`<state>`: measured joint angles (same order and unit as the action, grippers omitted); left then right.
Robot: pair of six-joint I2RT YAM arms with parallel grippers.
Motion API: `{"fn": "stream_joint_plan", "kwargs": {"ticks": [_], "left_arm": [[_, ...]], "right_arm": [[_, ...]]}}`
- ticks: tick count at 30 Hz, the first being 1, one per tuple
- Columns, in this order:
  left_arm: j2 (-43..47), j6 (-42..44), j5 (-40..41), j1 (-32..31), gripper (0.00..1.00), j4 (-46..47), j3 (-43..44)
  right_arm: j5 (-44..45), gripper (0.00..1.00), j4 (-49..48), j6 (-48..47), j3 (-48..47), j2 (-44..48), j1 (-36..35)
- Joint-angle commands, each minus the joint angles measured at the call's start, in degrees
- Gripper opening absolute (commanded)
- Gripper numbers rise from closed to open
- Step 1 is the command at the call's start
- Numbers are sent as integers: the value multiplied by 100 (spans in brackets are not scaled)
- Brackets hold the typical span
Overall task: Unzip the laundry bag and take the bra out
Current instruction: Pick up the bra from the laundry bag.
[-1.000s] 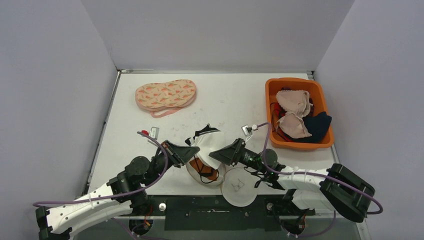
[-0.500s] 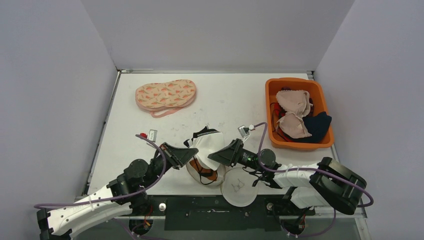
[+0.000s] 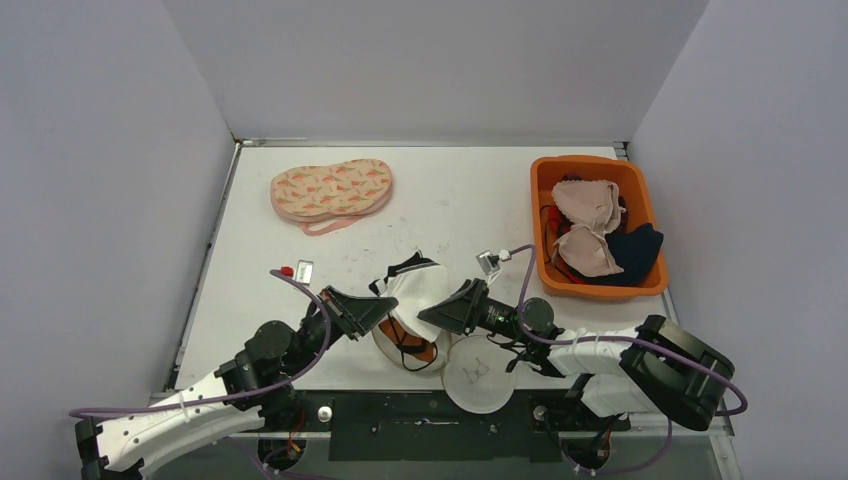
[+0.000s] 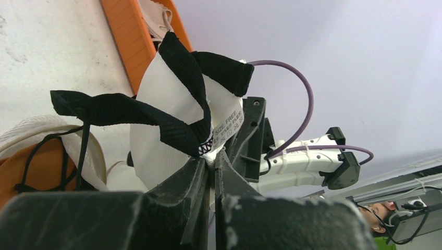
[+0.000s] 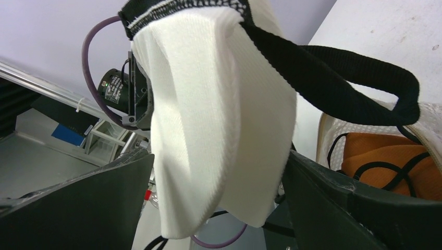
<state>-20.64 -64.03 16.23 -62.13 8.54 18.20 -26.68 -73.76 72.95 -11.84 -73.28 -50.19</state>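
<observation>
The left claw is clenched on the bra. The right claw is released, with the cup between its jaws. It should clamp the cup, then lift until the straps clear the bag beneath.

- A white worktop, scuffed with grey marks, closed in by plain pale grey walls on the left, far and right sides.
- A two-lobed peach padded piece printed with small orange shapes lies flat at the far left of the worktop, a thin loop curling from its near edge.
- An orange plastic bin sits at the far right edge of the worktop.
- One beige bra lies in the bin, one cup behind the other.
- A dark navy garment is bunched in the bin's near right corner.
- A small red plug and a small camera sit just beside each other on the left arm.
</observation>
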Motion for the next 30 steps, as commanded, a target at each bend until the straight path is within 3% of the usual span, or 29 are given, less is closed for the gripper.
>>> {"fn": "stream_joint_plan", "kwargs": {"ticks": [1, 7, 12, 20, 25, 30], "left_arm": [[-11, 54, -215, 29, 0, 738, 76], [-38, 85, -268, 33, 0, 846, 96], [-200, 43, -321, 34, 0, 1042, 0], [-302, -1, -291, 30, 0, 1133, -165], [-300, -93, -269, 34, 0, 1174, -299], [-259, -136, -208, 34, 0, 1095, -381]], "right_arm": [[-203, 93, -693, -18, 93, -109, 102], [-382, 90, -1185, 152, 248, -423, 159], [-529, 90, -2729, 778, 174, -1184, 151], [-578, 99, -2829, 757, -49, -1193, 80], [-392, 89, -2835, 613, -41, -1090, 80], [-376, 59, -2802, 556, -99, -961, 71]]}}
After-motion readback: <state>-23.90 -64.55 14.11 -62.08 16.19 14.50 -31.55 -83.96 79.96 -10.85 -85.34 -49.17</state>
